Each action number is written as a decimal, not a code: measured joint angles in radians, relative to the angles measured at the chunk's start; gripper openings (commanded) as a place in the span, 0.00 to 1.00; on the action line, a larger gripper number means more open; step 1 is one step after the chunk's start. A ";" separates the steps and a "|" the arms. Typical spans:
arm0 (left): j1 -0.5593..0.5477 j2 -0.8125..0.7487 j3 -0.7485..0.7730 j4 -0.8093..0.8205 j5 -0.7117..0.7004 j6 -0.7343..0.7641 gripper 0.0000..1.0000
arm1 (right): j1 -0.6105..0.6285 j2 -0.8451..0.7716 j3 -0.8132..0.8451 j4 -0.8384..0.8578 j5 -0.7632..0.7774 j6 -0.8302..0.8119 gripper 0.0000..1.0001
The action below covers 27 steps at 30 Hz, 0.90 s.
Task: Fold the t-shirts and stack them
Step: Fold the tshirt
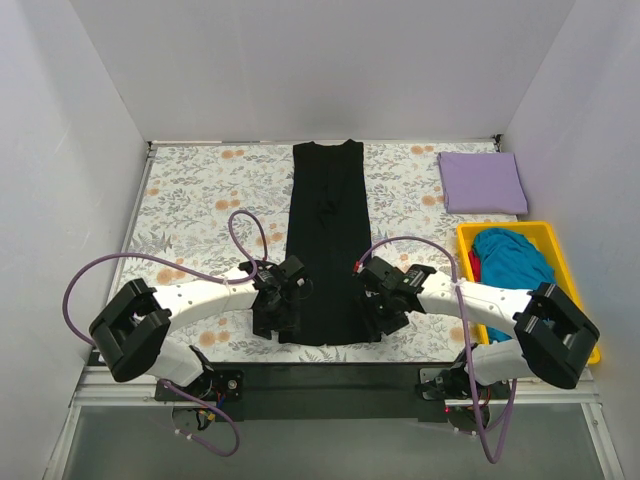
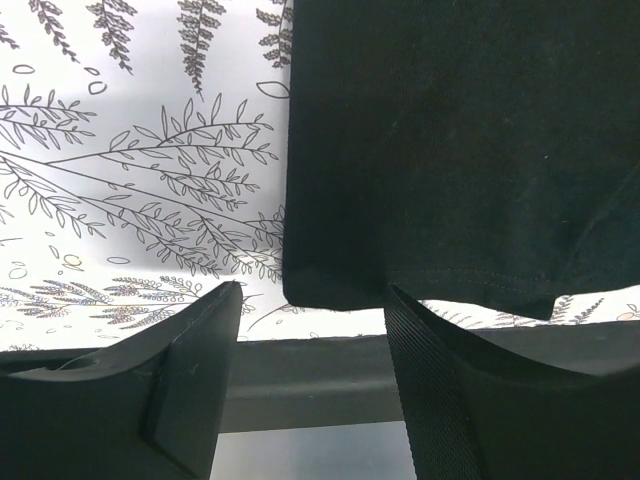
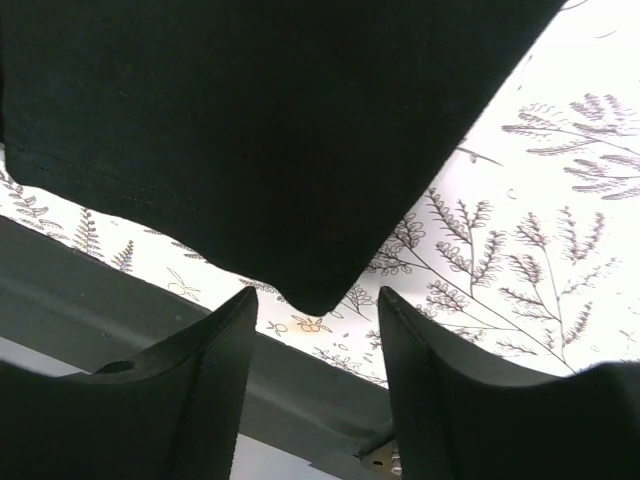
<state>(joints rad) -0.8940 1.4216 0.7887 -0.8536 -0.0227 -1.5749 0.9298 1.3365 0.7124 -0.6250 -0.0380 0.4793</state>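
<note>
Fingers fill the foreground on both wrist cameras, and both pairs are spread wide with nothing between the pads. On the left gripper (image 2: pixel 312 295), the near-left corner of the black shirt (image 2: pixel 450 150) sits just ahead of the tips, hem edge running across the gap. Over on the right gripper (image 3: pixel 318 300), the near-right corner hangs as a rounded point aimed straight down between the two fingers (image 3: pixel 200 390), close but not yet pinched. From above the layout is plain: the black shirt (image 1: pixel 325 230) lies as a long narrow strip on the floral cloth (image 1: pixel 200 190), its long axis running straight away from the arms, collar at the far end, hem at the near end. Left gripper (image 1: pixel 272 318) and right gripper (image 1: pixel 385 312) flank that hem, one at each corner, equally near, so neither arm has the advantage. That is the relation that counts: the cloth lies forward of both sets of tips, and its length stretches beyond them. My read is that the next move is to close on the two corners and carry the hem away toward the collar. A lavender shirt (image 1: pixel 482 182) lies folded at far right, and a teal shirt (image 1: pixel 512 258) waits bunched in the tray (image 1: pixel 530 227).
</note>
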 measured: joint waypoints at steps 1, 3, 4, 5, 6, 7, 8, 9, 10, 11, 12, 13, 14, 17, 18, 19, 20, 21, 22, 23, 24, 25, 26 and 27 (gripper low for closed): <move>0.000 0.001 0.001 -0.001 -0.001 -0.001 0.57 | 0.000 0.004 -0.003 0.005 -0.006 0.001 0.56; 0.000 0.007 0.005 -0.002 -0.005 -0.001 0.57 | 0.000 0.023 -0.009 0.012 -0.018 0.005 0.53; -0.001 0.011 0.007 -0.002 -0.005 -0.001 0.57 | 0.000 0.035 -0.009 0.013 -0.023 0.005 0.52; -0.001 0.014 0.008 0.000 -0.007 -0.002 0.56 | -0.001 0.040 -0.007 0.014 -0.028 0.007 0.51; -0.001 0.016 0.008 0.000 -0.009 -0.002 0.57 | -0.001 0.043 -0.007 0.015 -0.032 0.008 0.49; -0.003 0.016 0.008 -0.002 -0.011 -0.003 0.56 | -0.002 0.045 -0.006 0.015 -0.037 0.007 0.48; -0.005 0.016 0.008 -0.002 -0.013 -0.004 0.56 | -0.002 0.049 -0.005 0.015 -0.041 0.008 0.48; -0.005 0.016 0.008 -0.002 -0.014 -0.004 0.56 | -0.003 0.053 -0.002 0.015 -0.045 0.008 0.48; -0.005 0.016 0.008 -0.003 -0.015 -0.004 0.56 | -0.005 0.054 -0.002 0.015 -0.048 0.008 0.48; -0.006 0.016 0.008 -0.004 -0.016 -0.004 0.56 | -0.005 0.054 -0.002 0.015 -0.051 0.008 0.49; -0.006 0.016 0.008 -0.004 -0.016 -0.005 0.56 | -0.005 0.053 -0.002 0.016 -0.051 0.008 0.50; -0.006 0.016 0.008 -0.005 -0.018 -0.005 0.56 | -0.005 0.052 -0.002 0.016 -0.052 0.010 0.51; -0.006 0.016 0.008 -0.005 -0.018 -0.007 0.56 | -0.005 0.050 -0.002 0.016 -0.055 0.011 0.51; -0.006 0.016 0.008 -0.008 -0.019 -0.011 0.56 | -0.005 0.044 -0.003 0.016 -0.052 0.015 0.53; -0.006 0.016 0.008 -0.008 -0.019 -0.011 0.56 | -0.005 0.042 -0.003 0.015 -0.047 0.016 0.55; -0.006 0.016 0.009 -0.010 -0.020 -0.012 0.56 | -0.005 0.039 -0.003 0.014 -0.042 0.019 0.55; -0.006 0.016 0.010 -0.011 -0.021 -0.013 0.56 | -0.005 0.033 -0.003 0.012 -0.036 0.020 0.56; -0.006 0.016 0.011 -0.011 -0.022 -0.013 0.56 | -0.005 0.026 -0.003 0.011 -0.028 0.023 0.55; -0.006 0.014 0.012 -0.011 -0.023 -0.015 0.56 | -0.005 0.019 -0.002 0.010 -0.020 0.025 0.55; -0.006 0.013 0.012 -0.012 -0.024 -0.016 0.56 | -0.005 0.015 -0.002 0.007 -0.012 0.029 0.55; -0.006 0.012 0.013 -0.013 -0.026 -0.018 0.56 | -0.005 0.014 -0.002 0.005 -0.007 0.032 0.55; -0.006 0.011 0.013 -0.013 -0.028 -0.019 0.56 | -0.005 0.014 -0.002 0.003 0.000 0.035 0.55; -0.006 0.011 0.013 -0.013 -0.030 -0.019 0.56 | -0.005 0.017 -0.002 0.000 0.002 0.037 0.54; -0.006 0.011 0.013 -0.014 -0.031 -0.019 0.56 | -0.005 0.021 -0.002 -0.001 0.005 0.038 0.53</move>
<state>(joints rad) -0.8997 1.4322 0.8017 -0.8680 -0.0540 -1.5940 0.9249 1.3579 0.7109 -0.6262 -0.0326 0.5175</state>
